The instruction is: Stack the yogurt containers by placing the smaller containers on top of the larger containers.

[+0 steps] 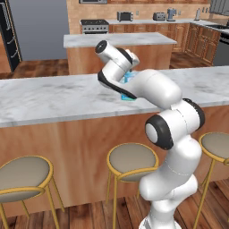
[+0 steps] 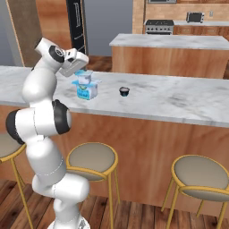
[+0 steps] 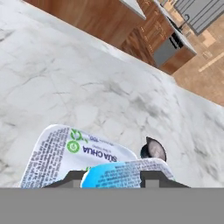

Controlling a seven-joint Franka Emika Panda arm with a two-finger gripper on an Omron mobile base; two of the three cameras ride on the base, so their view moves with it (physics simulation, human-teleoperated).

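Observation:
On the marble counter stands the larger container [image 2: 87, 92], a light-blue cup with a blue label; its printed lid with a green mark fills the lower left of the hand view [image 3: 65, 153]. My gripper [image 2: 79, 72] hangs right above it, shut on the smaller container [image 2: 83, 79], a pale blue-and-white cup. In the hand view the smaller container [image 3: 114, 174] sits between my dark fingertips [image 3: 72, 177], over the larger lid's near edge. I cannot tell whether the two cups touch. In the left base view my arm covers most of both; a blue sliver of the larger container [image 1: 129, 96] peeks out below the wrist.
A small dark bowl [image 2: 124, 91] sits on the counter to the right of the cups, also in the hand view [image 3: 153, 149]. Round stools [image 2: 91, 161] stand along the counter's front. A second island [image 2: 170, 42] lies behind.

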